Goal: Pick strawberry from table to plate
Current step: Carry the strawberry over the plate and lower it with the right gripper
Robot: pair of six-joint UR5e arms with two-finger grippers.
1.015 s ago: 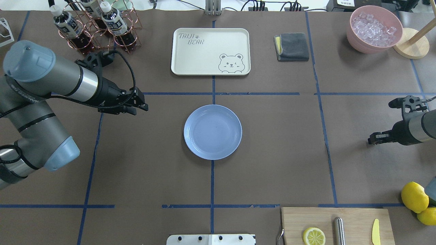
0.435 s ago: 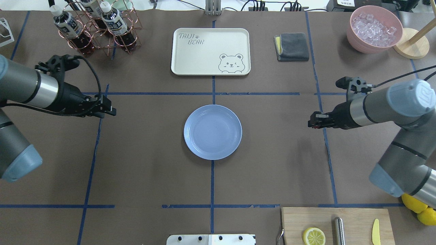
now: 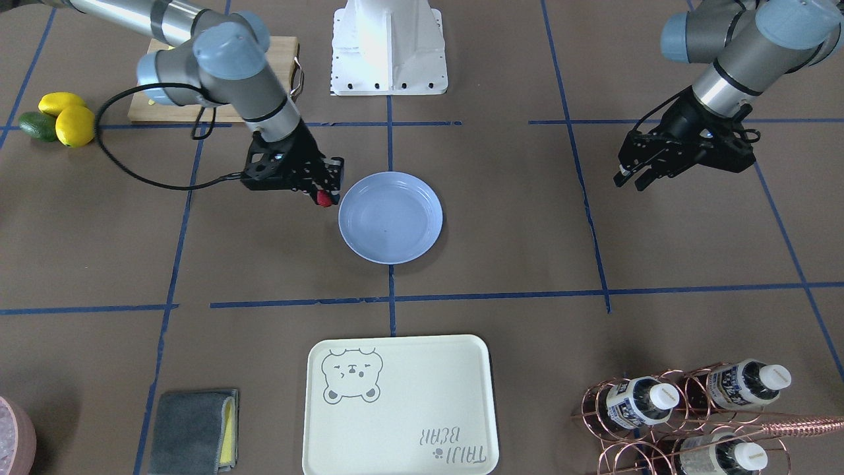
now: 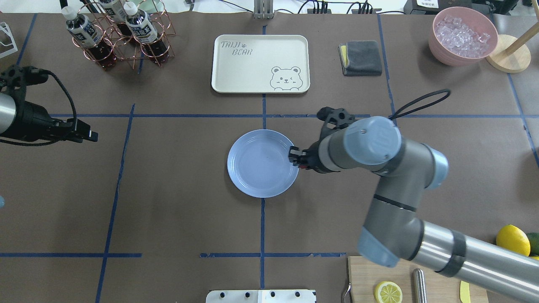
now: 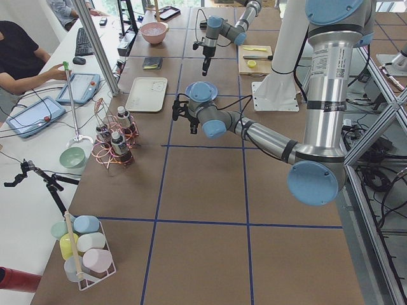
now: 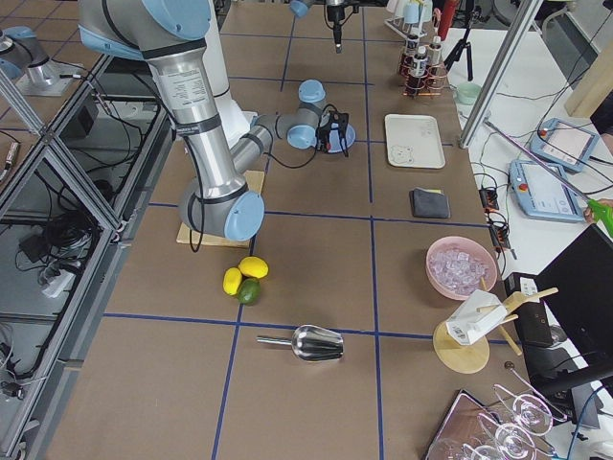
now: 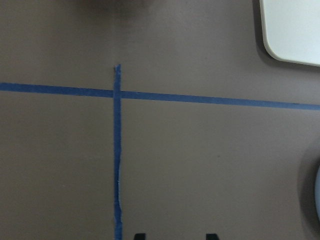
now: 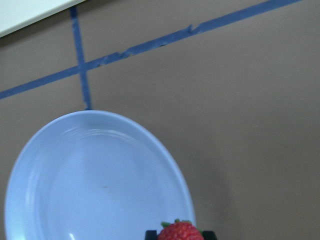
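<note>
The strawberry (image 8: pixel 180 232), small, red and bumpy with green leaves, sits between the fingertips of my right gripper (image 4: pixel 293 158), which is shut on it. In the front-facing view the strawberry (image 3: pixel 324 199) hangs just beside the rim of the light-blue plate (image 3: pixel 390 218). From overhead, the right gripper is at the right rim of the plate (image 4: pixel 261 164), whose inside is bare. My left gripper (image 4: pixel 90 135) is far off at the left side of the brown table (image 4: pixel 177 189), open, with nothing between its fingers.
A cream bear tray (image 4: pixel 260 63) lies beyond the plate. A copper rack of bottles (image 4: pixel 118 33) stands at the far left, with a grey cloth (image 4: pixel 361 57) and a pink bowl of ice (image 4: pixel 462 35) at the far right. A cutting board (image 4: pixel 417 280) and lemons (image 4: pixel 512 243) are at the near right.
My right arm has swept left from the table's right edge to the plate's right rim, carrying the strawberry. My left arm has drawn back to the left.
</note>
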